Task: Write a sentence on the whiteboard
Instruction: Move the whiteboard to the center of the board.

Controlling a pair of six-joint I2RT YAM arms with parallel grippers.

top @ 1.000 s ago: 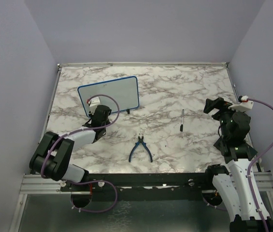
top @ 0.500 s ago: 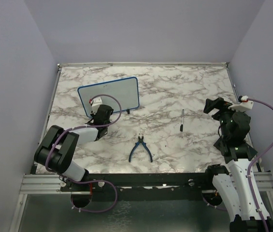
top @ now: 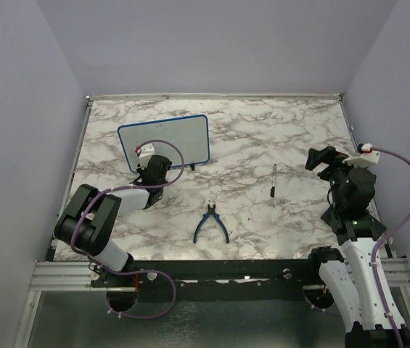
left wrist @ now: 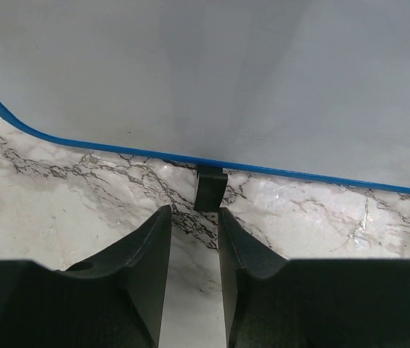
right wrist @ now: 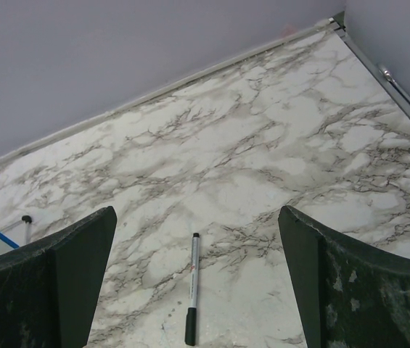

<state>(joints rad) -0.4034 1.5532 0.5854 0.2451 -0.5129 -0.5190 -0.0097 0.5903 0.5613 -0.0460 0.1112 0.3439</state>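
Note:
The whiteboard (top: pixel 172 139) with its blue frame stands tilted at the back left of the marble table; its face is plain white in the left wrist view (left wrist: pixel 248 80). The sentence is out of view. My left gripper (top: pixel 149 162) sits low at the board's lower edge. Its fingers (left wrist: pixel 157 239) stand a narrow gap apart with only bare marble between them, and a black foot (left wrist: pixel 210 188) of the board is just beyond the tips. My right gripper (right wrist: pixel 196 210) is wide open at the right (top: pixel 326 158), above a black-capped marker (right wrist: pixel 191 286).
Blue-handled pliers (top: pixel 210 223) lie near the front middle of the table. The marker (top: pixel 273 180) lies right of centre. Purple walls close in the back and both sides, with a metal rail (right wrist: pixel 400 90) along the right table edge.
My left arm's elbow has swung in and the gripper has edged a little closer to the board's lower edge, its fingers narrowing slightly. The right arm has not moved.

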